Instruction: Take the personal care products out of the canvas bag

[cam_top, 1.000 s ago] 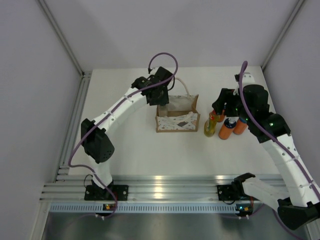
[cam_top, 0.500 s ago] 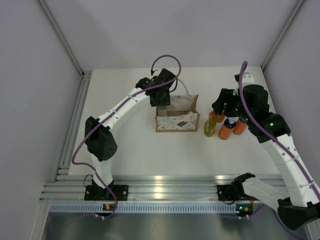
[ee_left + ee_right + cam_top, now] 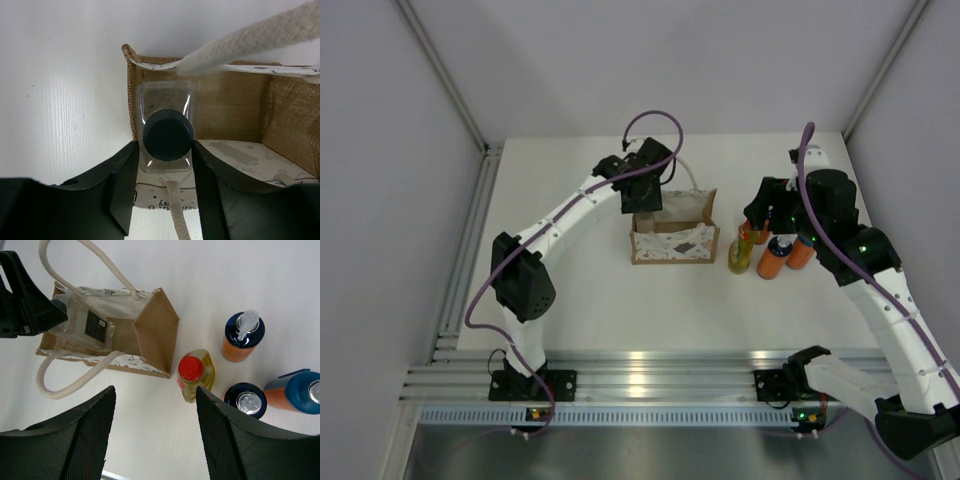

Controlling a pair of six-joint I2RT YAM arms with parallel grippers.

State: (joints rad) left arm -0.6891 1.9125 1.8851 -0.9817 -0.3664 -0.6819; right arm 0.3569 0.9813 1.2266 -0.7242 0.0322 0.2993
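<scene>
**Left open around clear bottle in bag, right open over the other four bottles**

Top: left gripper (image 3: 646, 204) is down at the left end of the canvas bag (image 3: 678, 243). Right gripper (image 3: 760, 222) hangs over four bottles standing just right of the bag. The yellow-green bottle (image 3: 739, 256) is nearest the bag, with three orange bottles (image 3: 773, 259) beside it.

Left wrist: fingers (image 3: 122, 185) open on both sides of the clear bottle (image 3: 167, 134), dark cap facing the camera, in the bag's corner. Rope handle (image 3: 250, 39) crosses above it.

Right wrist: jaws wide apart, gripping nothing. Yellow-green bottle stands just off the bag's end wall. Orange ones stand farther out, close together. Clear bottle is inside the bag, label showing, left gripper at its cap end.
</scene>
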